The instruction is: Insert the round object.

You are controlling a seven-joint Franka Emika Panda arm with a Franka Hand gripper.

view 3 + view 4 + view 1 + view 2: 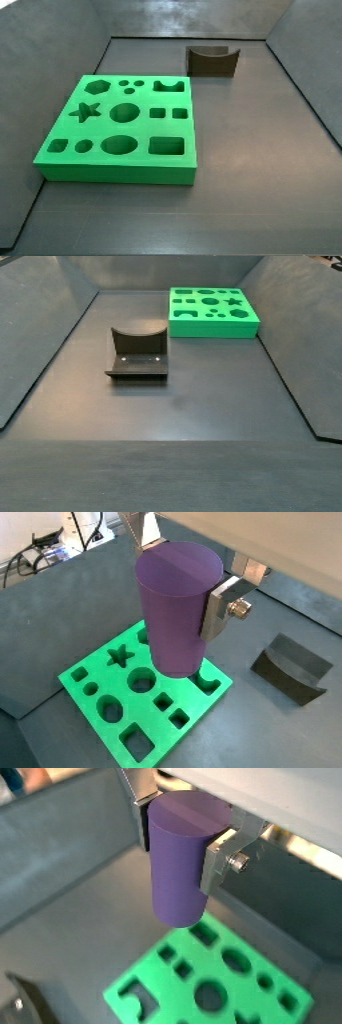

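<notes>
no readable text, labels, brands or numbers on any surface, in any view

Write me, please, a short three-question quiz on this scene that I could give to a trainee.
1. True or false: the purple cylinder peg already sits in the green board.
2. Multiple choice: where is the dark notched block? A) on the green board B) on the floor, apart from the board C) between the fingers
3. Fill in: both side views show the board and block, but not the ____.

Key:
1. False: the hand holds the peg between its silver fingers, above the board.
2. B
3. hand (nor the peg)
</notes>
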